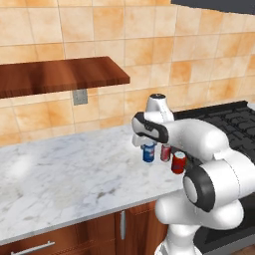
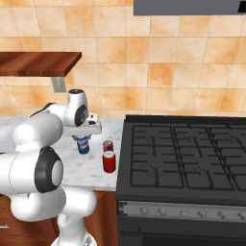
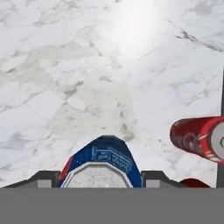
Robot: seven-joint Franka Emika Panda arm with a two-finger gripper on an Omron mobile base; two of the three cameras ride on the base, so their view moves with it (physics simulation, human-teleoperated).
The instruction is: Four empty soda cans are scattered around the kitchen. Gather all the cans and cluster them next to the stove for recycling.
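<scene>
A blue soda can (image 3: 103, 164) is seen upright between the fingers (image 3: 100, 179) in the hand view, its lid facing the camera and a dark tip standing close on either side — the fingers are closed on it. In the left base view the same blue can (image 1: 148, 152) stands on the marble counter (image 1: 64, 169) directly beneath the hand, its long axis vertical and in line with the downward-pointing gripper. Whether its base is touching the counter or held just above it cannot be told.

Two red soda cans (image 1: 166, 152) (image 1: 179, 162) are placed just beside it, toward the stove (image 2: 187, 158), with the nearer one close to the blue can. The relation that matters is judged to be this — the can lies straight below the hand, so a release followed by a vertical lift should be needed, kept clear of the red neighbour on the stove side.
</scene>
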